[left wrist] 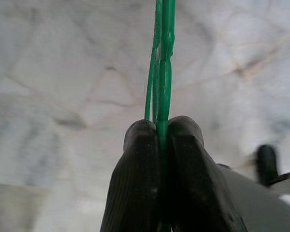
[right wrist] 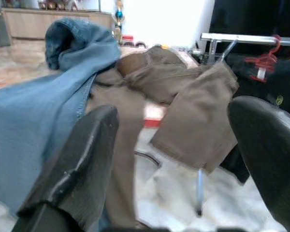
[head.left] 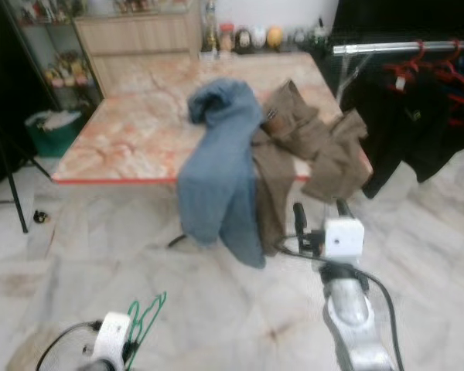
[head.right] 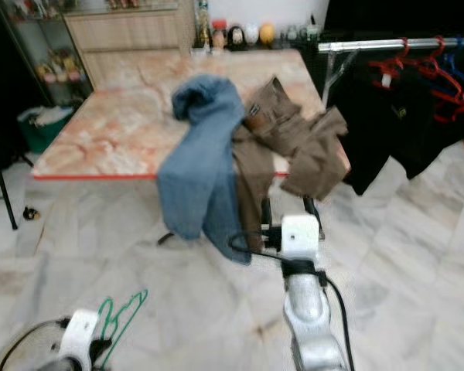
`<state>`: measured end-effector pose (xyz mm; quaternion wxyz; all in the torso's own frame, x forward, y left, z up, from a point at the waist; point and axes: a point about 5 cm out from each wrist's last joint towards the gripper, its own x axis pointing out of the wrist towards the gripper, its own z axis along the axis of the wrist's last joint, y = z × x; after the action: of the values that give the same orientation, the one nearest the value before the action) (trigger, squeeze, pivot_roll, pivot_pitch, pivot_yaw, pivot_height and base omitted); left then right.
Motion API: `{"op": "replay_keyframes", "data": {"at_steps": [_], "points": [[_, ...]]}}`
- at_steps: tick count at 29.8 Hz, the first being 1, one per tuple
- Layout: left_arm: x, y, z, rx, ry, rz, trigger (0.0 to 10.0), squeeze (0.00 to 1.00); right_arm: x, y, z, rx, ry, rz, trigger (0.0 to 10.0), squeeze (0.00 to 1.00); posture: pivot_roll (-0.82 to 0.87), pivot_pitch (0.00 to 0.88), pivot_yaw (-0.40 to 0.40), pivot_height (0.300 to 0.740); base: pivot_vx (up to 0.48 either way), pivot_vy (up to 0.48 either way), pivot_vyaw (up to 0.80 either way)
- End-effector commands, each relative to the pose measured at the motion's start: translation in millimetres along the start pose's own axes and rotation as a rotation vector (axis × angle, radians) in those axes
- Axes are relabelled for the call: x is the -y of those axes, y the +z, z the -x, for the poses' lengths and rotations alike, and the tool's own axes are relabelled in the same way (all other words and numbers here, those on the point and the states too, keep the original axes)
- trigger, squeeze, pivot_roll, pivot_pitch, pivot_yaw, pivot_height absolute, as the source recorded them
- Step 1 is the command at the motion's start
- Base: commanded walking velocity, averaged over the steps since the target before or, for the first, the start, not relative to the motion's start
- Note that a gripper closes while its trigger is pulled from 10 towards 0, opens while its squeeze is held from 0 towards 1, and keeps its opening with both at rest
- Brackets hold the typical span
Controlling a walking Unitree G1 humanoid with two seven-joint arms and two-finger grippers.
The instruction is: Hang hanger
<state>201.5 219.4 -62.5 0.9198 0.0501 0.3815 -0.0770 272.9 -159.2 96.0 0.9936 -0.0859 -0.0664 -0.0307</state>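
Green hanger (left wrist: pixel 163 72) pinched in left hand (left wrist: pixel 162 140), right hand (head.left: pixel 321 210) wide open near brown trousers (head.left: pixel 309 139)

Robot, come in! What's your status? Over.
Left gripper shut on green hanger. Right gripper open, facing trousers. Rail off right.

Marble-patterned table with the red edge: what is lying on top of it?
On the marble-patterned table, blue denim jeans and brown trousers drape over its front edge. Small objects line a dark shelf behind the table. The tabletop beneath the clothes is hidden.

Marble table (head.left: pixel 131 127), blue jeans (head.left: pixel 220 166), brown trousers (head.left: pixel 309 139) draped over edge
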Motion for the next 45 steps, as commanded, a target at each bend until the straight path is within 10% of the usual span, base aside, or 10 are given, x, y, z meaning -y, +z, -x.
{"op": "replay_keyframes", "data": {"at_steps": [1, 45], "points": [[-9.8, -6.7, 4.8, -0.029, 0.017, -0.023, 10.0, 0.0, -14.8, 7.7, -2.6, 0.029, 0.043, -0.012, 10.0, 0.0, 0.09, 0.012, 0.051, 0.74, 0.0, -0.296, 0.8], [-7.4, -8.7, 4.6, -0.038, 0.015, -0.023, 10.0, 0.0, -15.7, 5.2, -3.0, 0.011, 0.052, -0.056, 10.0, 0.0, 0.09, 0.014, 0.049, 0.74, 0.0, -0.298, 0.05]]}}
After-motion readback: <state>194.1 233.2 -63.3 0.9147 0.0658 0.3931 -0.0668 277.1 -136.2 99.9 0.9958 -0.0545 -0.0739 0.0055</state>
